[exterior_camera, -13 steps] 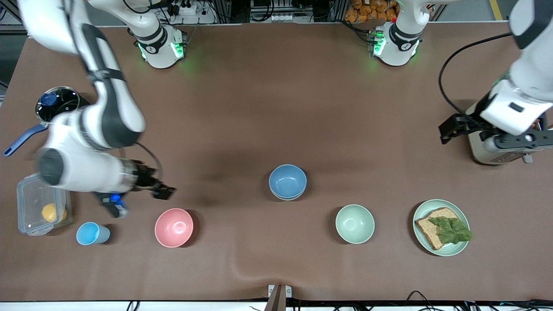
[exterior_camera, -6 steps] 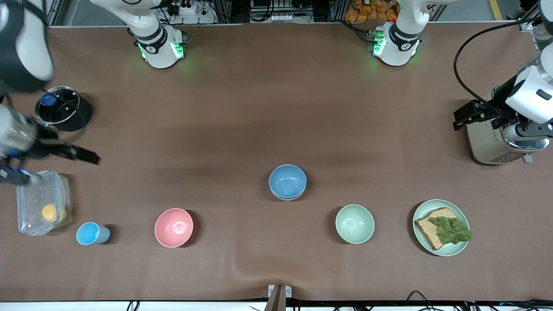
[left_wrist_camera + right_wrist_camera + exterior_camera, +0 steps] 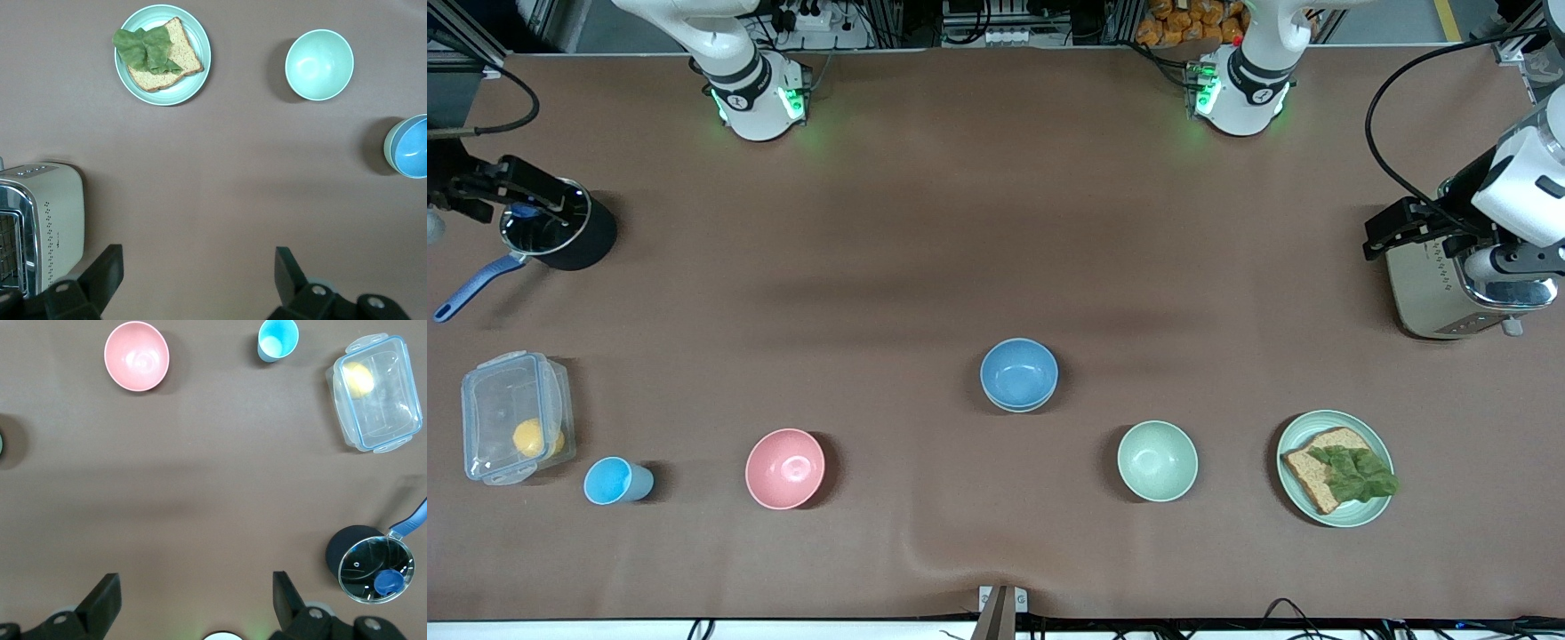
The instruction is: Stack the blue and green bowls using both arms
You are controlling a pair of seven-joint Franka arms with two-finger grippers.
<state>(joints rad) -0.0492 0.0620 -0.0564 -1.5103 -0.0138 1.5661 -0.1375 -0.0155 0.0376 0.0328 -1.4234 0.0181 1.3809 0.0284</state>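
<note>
While the front view is showing both arms waiting at the table's ends, the blue bowl (image 3: 1019, 373) is sitting nested in the green bowl (image 3: 1021, 405) mid-table, well apart from the right gripper (image 3: 507, 191) over a lidded pot (image 3: 551, 233) and the left gripper (image 3: 1414, 229) over a toaster (image 3: 1432, 293). Left wrist view is revealing open, empty fingers (image 3: 107, 270) and the green rim (image 3: 387, 143) under blue. Right wrist view is showing spread fingers (image 3: 103, 597) above bare brown tablecloth (image 3: 200, 487).
</note>
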